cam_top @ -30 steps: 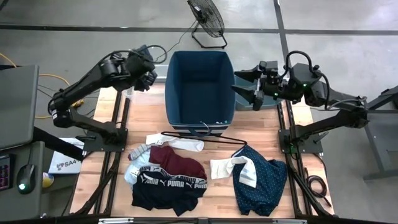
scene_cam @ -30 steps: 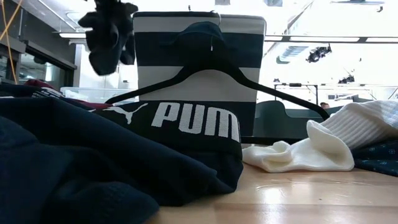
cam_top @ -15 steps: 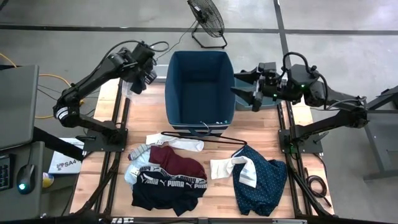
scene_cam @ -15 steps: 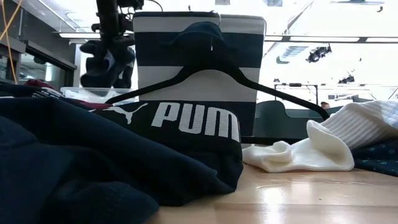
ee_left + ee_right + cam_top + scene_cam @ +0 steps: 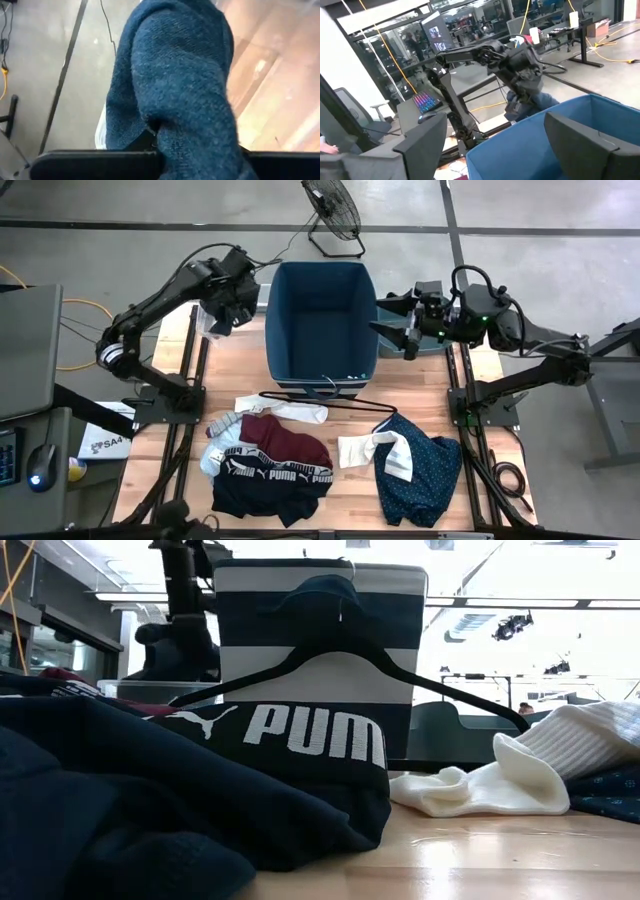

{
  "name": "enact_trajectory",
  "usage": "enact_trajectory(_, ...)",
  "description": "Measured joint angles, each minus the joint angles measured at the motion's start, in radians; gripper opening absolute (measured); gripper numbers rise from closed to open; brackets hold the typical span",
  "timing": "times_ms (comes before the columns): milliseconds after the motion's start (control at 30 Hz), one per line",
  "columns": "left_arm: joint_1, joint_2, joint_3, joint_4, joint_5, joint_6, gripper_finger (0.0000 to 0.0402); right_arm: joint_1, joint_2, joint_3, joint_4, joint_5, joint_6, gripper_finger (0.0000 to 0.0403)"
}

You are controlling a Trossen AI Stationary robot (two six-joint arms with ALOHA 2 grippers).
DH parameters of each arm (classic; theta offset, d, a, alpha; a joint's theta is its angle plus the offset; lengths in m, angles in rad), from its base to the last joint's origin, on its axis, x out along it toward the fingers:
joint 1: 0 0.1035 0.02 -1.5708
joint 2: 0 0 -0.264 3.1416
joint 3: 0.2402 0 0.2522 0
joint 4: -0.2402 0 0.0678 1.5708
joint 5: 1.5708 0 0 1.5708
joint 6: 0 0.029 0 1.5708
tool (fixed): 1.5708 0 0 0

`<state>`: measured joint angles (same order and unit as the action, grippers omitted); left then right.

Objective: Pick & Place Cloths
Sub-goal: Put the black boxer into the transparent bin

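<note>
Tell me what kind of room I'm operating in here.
Probably a robotics lab or workshop: bare concrete floor with a floor fan, glass partitions fronting desks with monitors, and a lit keyboard.

— Where is the bin (image 5: pixel 322 320)?
— Between my left gripper (image 5: pixel 232 308) and right gripper (image 5: pixel 392 326), behind the hanger (image 5: pixel 325 399).
— And the cloths (image 5: pixel 272 464)?
— On the table (image 5: pixel 240 360), before the hanger.

Dark blue-grey knit cloth (image 5: pixel 175 90) hangs bunched at far left; on table near side: white cloth (image 5: pixel 283 409), maroon (image 5: pixel 290 443), black PUMA-waistband (image 5: pixel 268 485), white sock (image 5: pixel 362 450), navy dotted (image 5: pixel 425 470) right.
</note>
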<state>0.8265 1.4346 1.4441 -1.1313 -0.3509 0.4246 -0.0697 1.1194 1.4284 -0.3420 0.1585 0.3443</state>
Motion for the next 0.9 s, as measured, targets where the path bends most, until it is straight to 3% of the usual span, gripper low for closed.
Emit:
enact_trajectory(467,-0.002,0.118,0.000,0.015,0.001,0.232,0.0031,0.000,0.000,0.000,-0.002,0.030,0.023,0.0325)
enact_trajectory(767,-0.002,0.111,0.001,0.033,-0.017,0.248,0.0197,0.000,0.000,0.000,-0.007,0.030,0.026,0.0325)
enact_trajectory(900,-0.002,0.104,0.002,0.020,-0.049,0.183,0.0239,0.000,0.000,0.000,-0.007,0.030,0.026,0.0325)
